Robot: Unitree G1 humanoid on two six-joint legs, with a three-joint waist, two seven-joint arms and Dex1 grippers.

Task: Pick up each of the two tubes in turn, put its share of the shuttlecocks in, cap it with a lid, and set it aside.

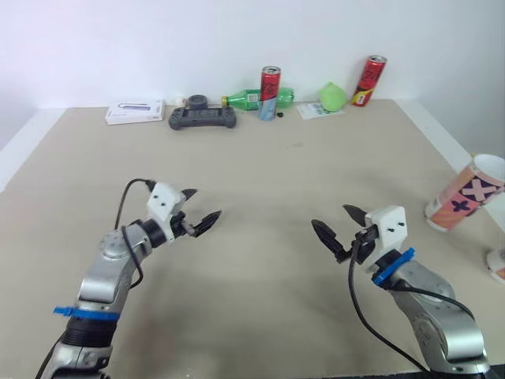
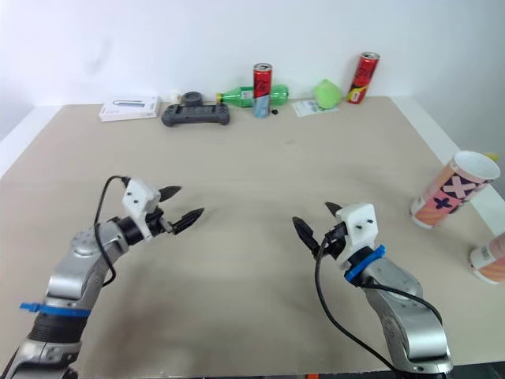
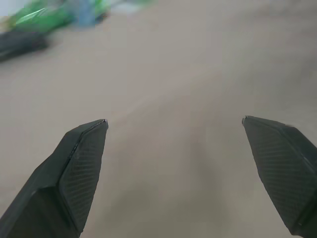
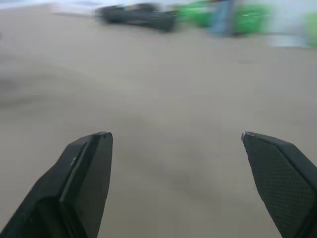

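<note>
I hold the left gripper (image 1: 207,203) and right gripper (image 1: 330,215) low over the table (image 1: 276,166), jaws spread and empty, likely readied to reach, while the patterned tube (image 1: 465,193) sits well off at the right edge.

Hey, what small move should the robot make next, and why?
Probably swing the right pincer toward the patterned tube near the right edge of the table: it hangs open and empty, and that tube is on its arm's side.

Bright, even, diffuse light — shadows soft and faint.
</note>
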